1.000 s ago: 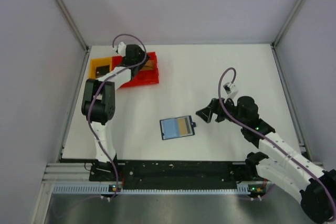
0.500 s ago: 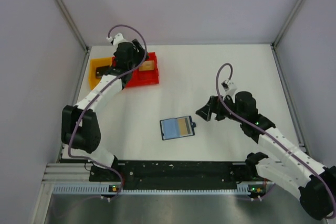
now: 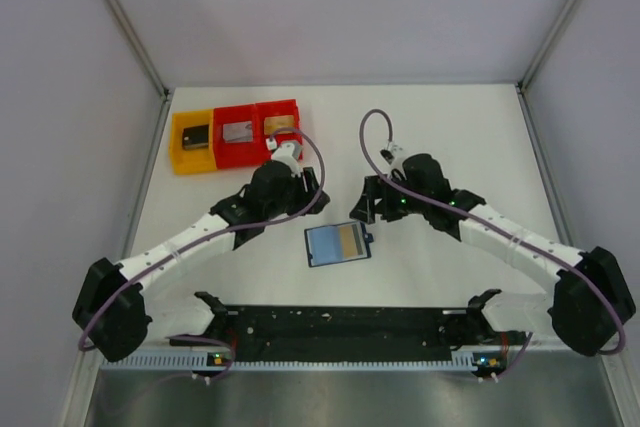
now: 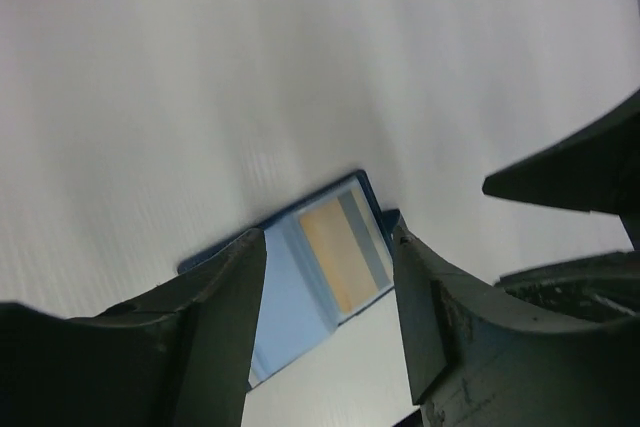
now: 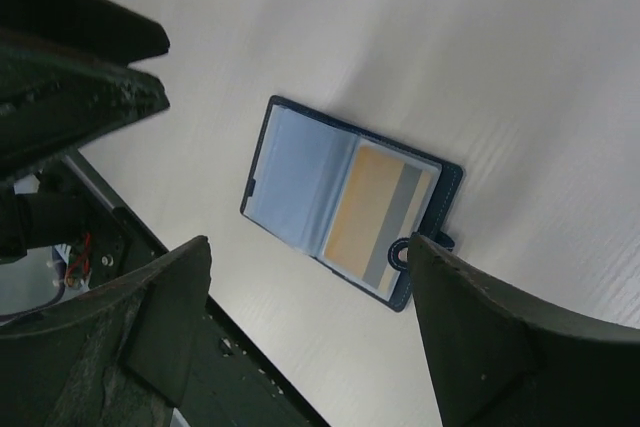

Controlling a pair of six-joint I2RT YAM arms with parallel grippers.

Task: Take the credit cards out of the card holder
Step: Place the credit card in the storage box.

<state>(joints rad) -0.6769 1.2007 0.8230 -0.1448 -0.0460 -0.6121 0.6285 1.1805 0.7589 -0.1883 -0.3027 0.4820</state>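
Observation:
The card holder (image 3: 338, 244) lies open and flat on the white table, its light blue inner faces up. An orange card with a grey stripe (image 3: 348, 240) sits in its right half. My left gripper (image 3: 312, 205) is open and empty, just up and left of the holder. My right gripper (image 3: 362, 209) is open and empty, just up and right of it. In the left wrist view the holder (image 4: 300, 292) and card (image 4: 340, 252) show between the open gripper (image 4: 327, 237). In the right wrist view the holder (image 5: 300, 172) and card (image 5: 375, 212) lie above the open gripper (image 5: 310, 247).
A yellow bin (image 3: 177, 152) and two red bins (image 3: 240, 154) stand in a row at the back left, each with a small flat item inside. The black rail (image 3: 340, 322) runs along the near edge. Grey walls close in the sides and back.
My left arm has swung from over the bins at the back left down to the card holder. My right gripper has moved left, closer to the holder. The holder has not moved.

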